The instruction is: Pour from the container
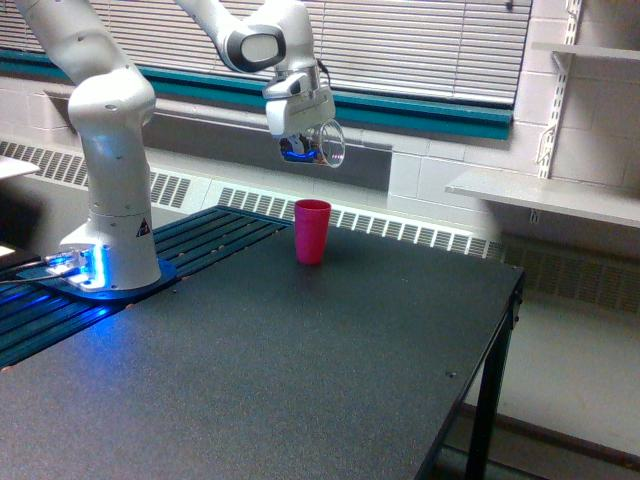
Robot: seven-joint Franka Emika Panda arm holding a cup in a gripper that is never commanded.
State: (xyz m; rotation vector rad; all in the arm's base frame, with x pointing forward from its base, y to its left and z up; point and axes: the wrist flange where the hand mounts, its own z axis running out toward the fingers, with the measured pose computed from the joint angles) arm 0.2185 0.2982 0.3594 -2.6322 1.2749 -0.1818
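Container [322, 146], a clear plastic cup, is held in the air tipped well over, its open rim facing the exterior view's right, above the pink cup [311, 231] and apart from it. Gripper [305, 143] is clamped on the container; a blue glow shows between its fingers. Pink cup stands upright on the dark table [300, 380]. Arm base [110, 250] bears a small triangular sticker, too small to read; no other writing is legible
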